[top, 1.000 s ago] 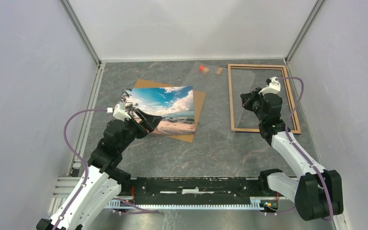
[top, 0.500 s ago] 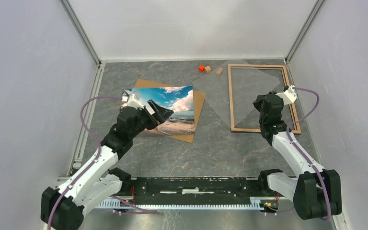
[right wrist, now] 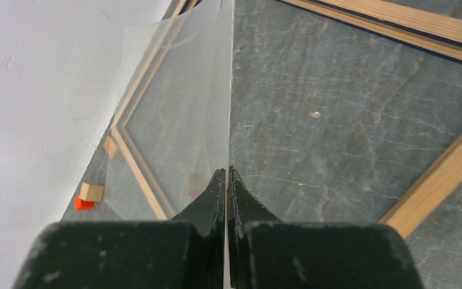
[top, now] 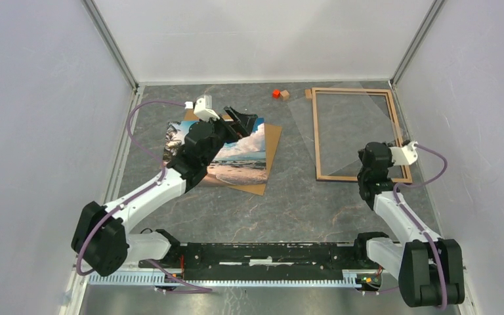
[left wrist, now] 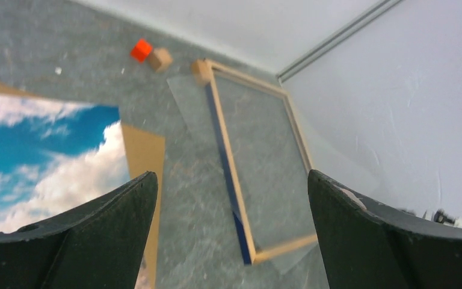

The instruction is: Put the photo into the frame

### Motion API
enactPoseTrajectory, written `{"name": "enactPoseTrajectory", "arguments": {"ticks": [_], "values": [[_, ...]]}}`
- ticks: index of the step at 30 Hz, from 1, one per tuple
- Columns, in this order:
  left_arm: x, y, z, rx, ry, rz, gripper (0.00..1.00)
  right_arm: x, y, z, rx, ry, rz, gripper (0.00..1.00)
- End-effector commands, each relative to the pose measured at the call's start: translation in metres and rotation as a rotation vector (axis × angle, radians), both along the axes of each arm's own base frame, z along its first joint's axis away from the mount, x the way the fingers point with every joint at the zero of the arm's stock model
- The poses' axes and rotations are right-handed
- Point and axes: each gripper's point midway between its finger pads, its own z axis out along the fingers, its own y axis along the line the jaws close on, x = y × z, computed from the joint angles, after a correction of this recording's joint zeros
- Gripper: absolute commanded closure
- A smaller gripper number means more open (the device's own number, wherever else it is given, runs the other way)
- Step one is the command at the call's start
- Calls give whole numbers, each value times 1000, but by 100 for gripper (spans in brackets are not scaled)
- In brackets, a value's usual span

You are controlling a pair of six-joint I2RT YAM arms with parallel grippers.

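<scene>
The photo [top: 239, 161], a beach print with blue sky, lies on a brown backing board [top: 272, 141] left of centre. It also fills the left side of the left wrist view [left wrist: 42, 156]. My left gripper [top: 243, 121] hovers over the photo's far right part, open with nothing between its fingers [left wrist: 231, 177]. The frame [top: 317, 138], light wood with a dark blue edge [left wrist: 219, 120], lies flat at the back right. My right gripper [top: 366, 157] is at the frame's near right corner, shut [right wrist: 227, 171] on a clear sheet [right wrist: 180, 108] held tilted over the frame [right wrist: 439, 174].
A red cube [top: 276, 94] and a small wooden cube [top: 285, 95] sit near the back wall, just left of the frame's far corner. Another small wooden piece [top: 308, 94] touches that corner. White walls close in the back and both sides.
My left arm has reached forward and right across the photo, still open. My right gripper has drawn back toward the frame's near right corner, carrying the clear sheet over the frame.
</scene>
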Motion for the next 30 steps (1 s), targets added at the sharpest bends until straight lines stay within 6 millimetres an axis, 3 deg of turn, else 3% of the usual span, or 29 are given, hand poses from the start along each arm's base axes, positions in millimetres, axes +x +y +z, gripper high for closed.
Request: {"name": "enactPoseTrajectory", "arguments": {"ticks": [1,2,7,11,15,30], "values": [[27,-7,69,-27,-250,88,0,-3,-11,-6,67,-53,-19,100],[28,-13,76,-23,-274,80,0,-1,-4,-7,83,-50,19,100],[41,-36,83,10,-295,46,0,-5,-15,-10,132,-112,-5,100],[48,-43,88,24,-315,35,0,-3,-16,-20,161,-110,-20,100],[52,-43,87,82,-340,42,0,-3,-22,-16,146,-132,-50,100],[53,-15,-8,229,-260,141,0,-6,-43,-10,105,-184,-171,100]]}}
